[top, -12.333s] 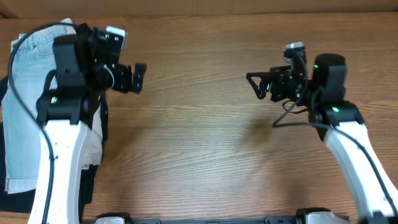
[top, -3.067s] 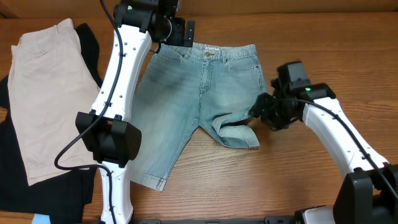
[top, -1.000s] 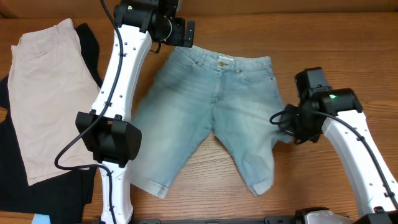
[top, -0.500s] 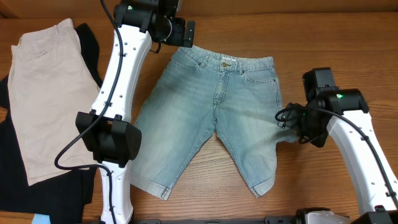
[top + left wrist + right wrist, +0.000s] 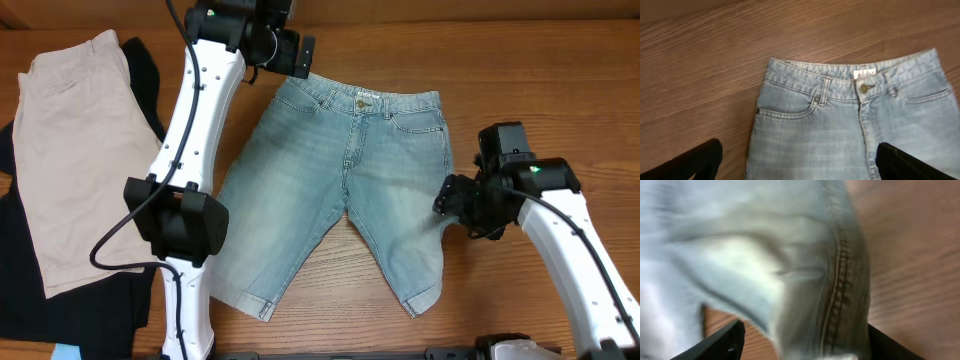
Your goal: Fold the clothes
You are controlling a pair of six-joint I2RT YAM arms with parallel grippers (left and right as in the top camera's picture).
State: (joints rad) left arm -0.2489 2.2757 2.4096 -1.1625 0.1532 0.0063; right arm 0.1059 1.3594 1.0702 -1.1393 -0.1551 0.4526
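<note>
Denim shorts (image 5: 350, 190) lie spread flat mid-table (image 5: 520, 80), waistband toward the far edge, cuffs toward the near edge. Left gripper (image 5: 303, 55) is wide open, holding nothing, by the waistband's left corner. Right gripper (image 5: 445, 205) has its jaws wide at the right leg's outer seam, with loose fabric between them.

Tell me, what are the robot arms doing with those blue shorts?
The robot is getting the light-blue denim shorts ready to fold. The shorts lie spread flat on the wooden table, front up. The left gripper hangs open above the waistband corner. The right gripper sits at one leg's edge, jaws open around bunched cloth. Nothing is folded yet.
</note>
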